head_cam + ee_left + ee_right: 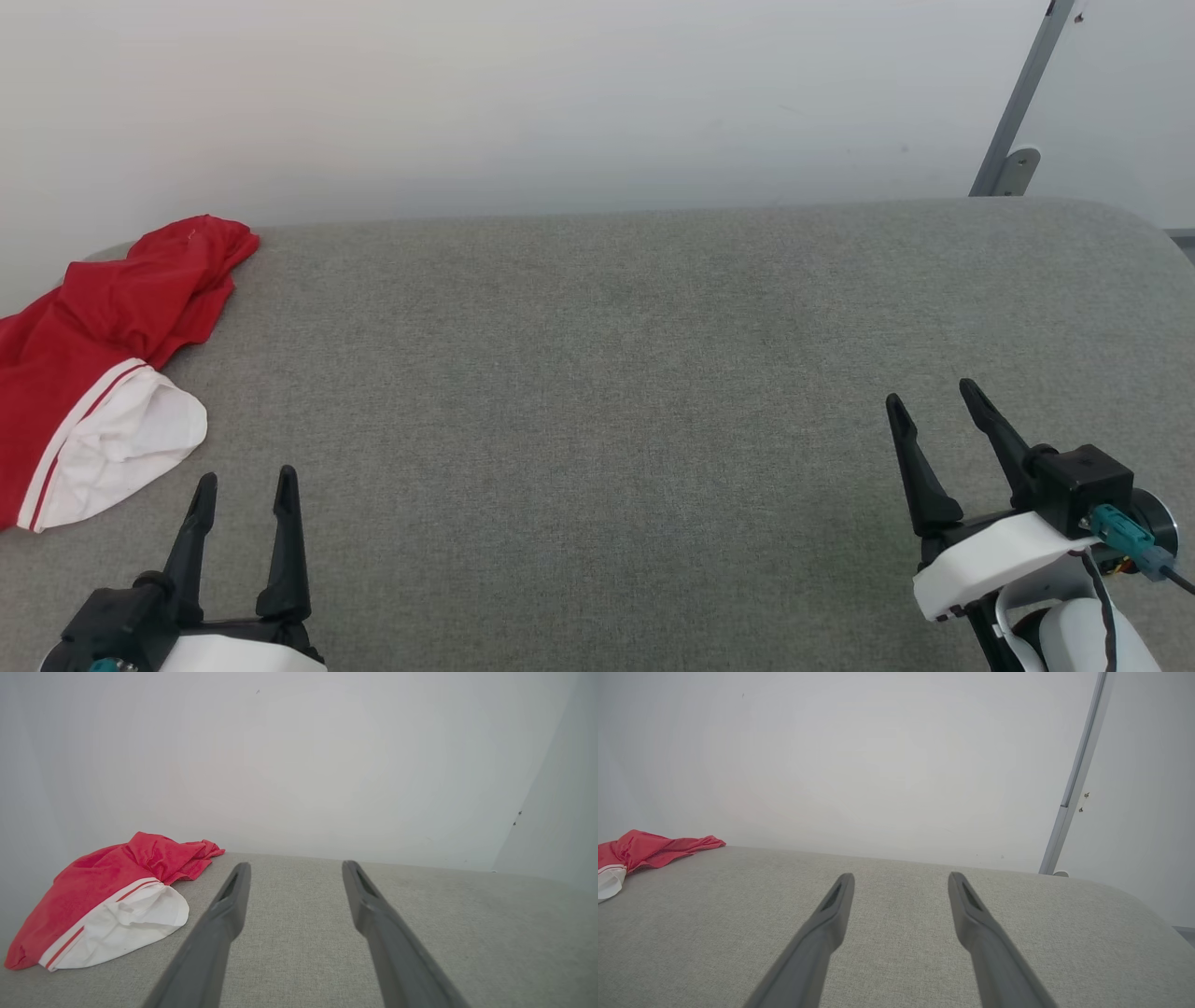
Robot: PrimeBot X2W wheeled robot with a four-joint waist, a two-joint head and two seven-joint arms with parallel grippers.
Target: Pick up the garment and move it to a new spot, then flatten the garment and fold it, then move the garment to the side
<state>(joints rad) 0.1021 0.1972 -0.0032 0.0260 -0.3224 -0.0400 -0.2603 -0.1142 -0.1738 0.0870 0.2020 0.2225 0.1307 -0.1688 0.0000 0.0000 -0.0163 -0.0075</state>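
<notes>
Crumpled garment (pixel 93 345) at far-left edge of grey counter (pixel 597 373), white sleeve toward left pincer (pixel 246 478), near but apart. Farther off, right pincer (pixel 932 390). 2 pincers spread wide, empty. Behind: white wall (pixel 560 93), slanted metal pole (pixel 1022 98) at far right.

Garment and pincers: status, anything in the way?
Left pincer open, empty. Right pincer open, empty. Garment crumpled, far left on grey surface, untouched. Nothing between left pincer and it.
</notes>
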